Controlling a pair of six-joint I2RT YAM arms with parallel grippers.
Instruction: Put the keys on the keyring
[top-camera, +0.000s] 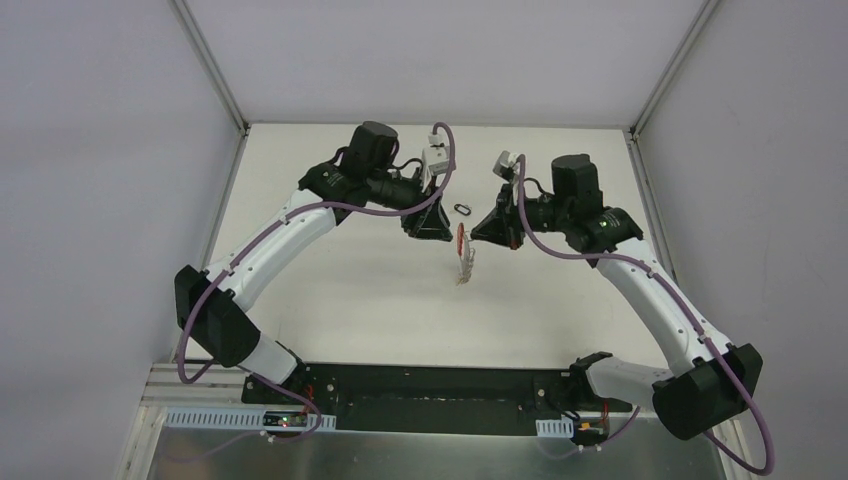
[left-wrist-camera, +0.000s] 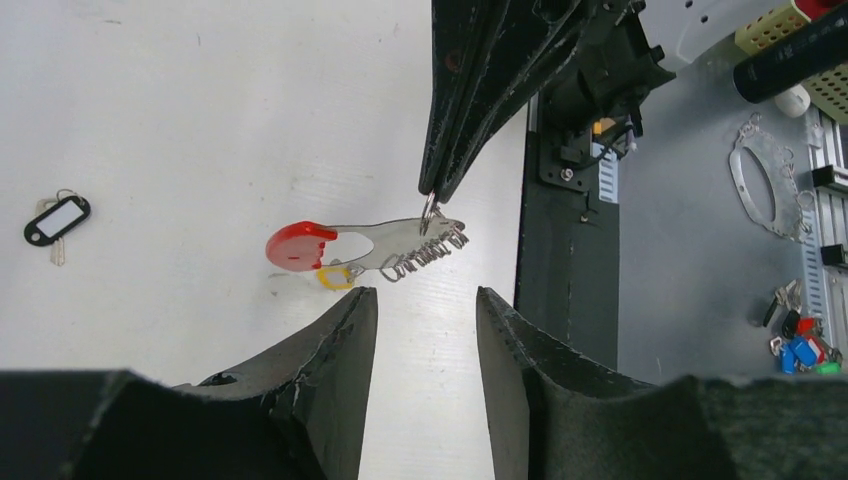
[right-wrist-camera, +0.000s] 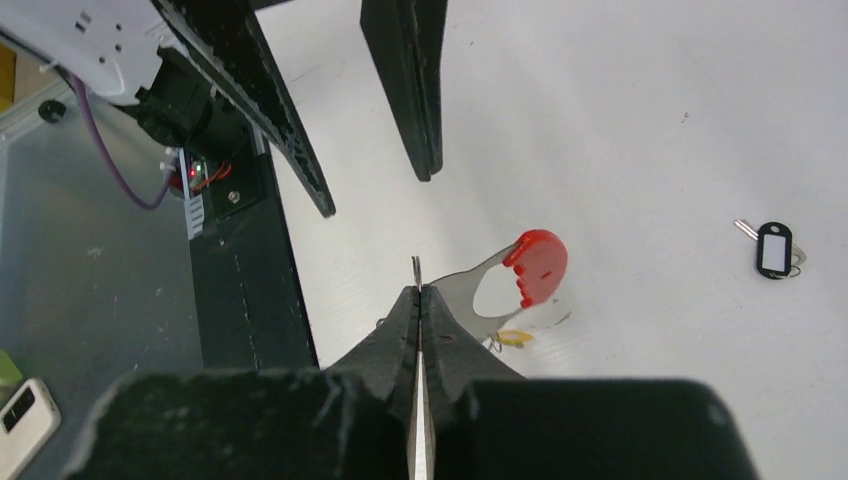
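Above the table (left-wrist-camera: 200, 100), right pincer (right-wrist-camera: 419, 292) clamps the keyring (left-wrist-camera: 400, 245); left pincer (left-wrist-camera: 425, 300) gapes empty.

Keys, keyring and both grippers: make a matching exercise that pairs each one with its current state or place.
Column one:
1. keys
2. keyring
3. left gripper
4. right gripper

Column two:
A. open, holding nothing
B. lying flat on the table
C. shut, pinching the keyring
D. hanging in the air between the two arms

Pairs: 1-B, 2-D, 3-A, 4-C
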